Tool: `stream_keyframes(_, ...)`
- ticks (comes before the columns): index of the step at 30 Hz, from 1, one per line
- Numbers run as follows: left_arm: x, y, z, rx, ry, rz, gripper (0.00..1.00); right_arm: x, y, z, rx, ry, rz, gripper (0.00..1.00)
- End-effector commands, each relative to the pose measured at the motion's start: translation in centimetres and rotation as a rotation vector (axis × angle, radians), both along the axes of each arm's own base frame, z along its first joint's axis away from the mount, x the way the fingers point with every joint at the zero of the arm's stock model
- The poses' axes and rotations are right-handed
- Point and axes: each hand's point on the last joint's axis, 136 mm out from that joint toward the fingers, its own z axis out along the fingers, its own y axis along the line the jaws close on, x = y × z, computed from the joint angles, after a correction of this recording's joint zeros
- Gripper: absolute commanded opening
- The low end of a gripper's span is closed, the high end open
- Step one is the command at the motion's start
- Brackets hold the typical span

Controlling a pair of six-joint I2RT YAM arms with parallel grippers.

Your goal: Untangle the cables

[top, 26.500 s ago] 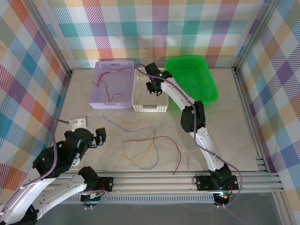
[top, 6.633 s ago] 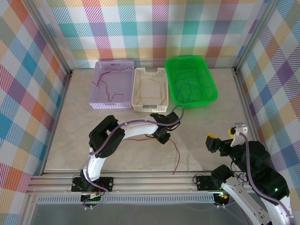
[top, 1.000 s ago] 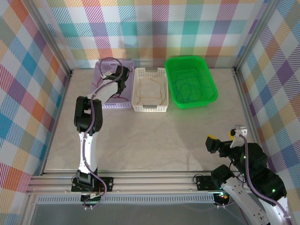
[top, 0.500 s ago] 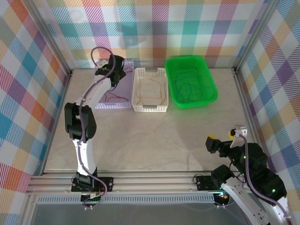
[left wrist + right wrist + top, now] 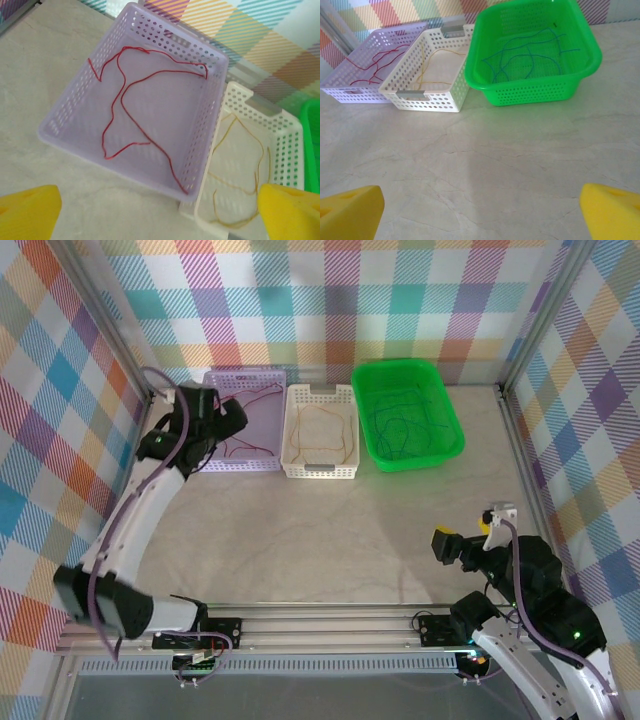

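Pulling back: left hand [image 5: 160, 192] has swung off the purple basket [image 5: 75, 107], which it was reaching over 0.5 s ago, and now hangs short of the basket's near-left corner. Fingers spread wide apart, nothing between them.

Red cables [image 5: 122, 92] lie loose on the basket floor directly ahead of that hand, curling but not knotted as far as I can tell. Yellow cable [image 5: 218, 145] sits in the white basket [image 5: 287, 150], ahead and to the hand's right.

Right hand [image 5: 480, 210] is high over the bench [image 5: 495, 165], parked where it was 1 s ago, fingers apart and empty. Blue cables [image 5: 532, 60] rest in the green basket [image 5: 535, 90], well ahead of it.

Reading: the red strand that lay on the bench 6.6 s ago is now binned. Each colour sits in its own 1 of 3 baskets. Task looks essentially complete; left arm appears to be retreating.
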Motion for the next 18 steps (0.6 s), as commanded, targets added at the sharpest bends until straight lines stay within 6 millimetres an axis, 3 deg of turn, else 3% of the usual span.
stream_keyframes(1,-3.1,-0.1,-0.5,0.033,0.004,-0.095,1.0,0.2,0.8,2.0,0.063,-0.038,0.026,1.0)
stream_keyframes(5,-5.9,-0.2,-0.3,0.057,-0.068,-0.154,1.0,0.7,0.5,3.8,0.118,-0.063,-0.018,1.0)
stream_keyframes(10,-8.6,1.2,-1.9,0.097,-0.086,-0.132,1.0,2.7,1.0,3.6,0.113,-0.029,-0.062,1.0)
stream_keyframes(18,-9.3,1.4,-6.4,0.092,-0.016,-0.118,1.0,8.3,2.0,3.2,-0.015,-0.083,-0.136,1.0)
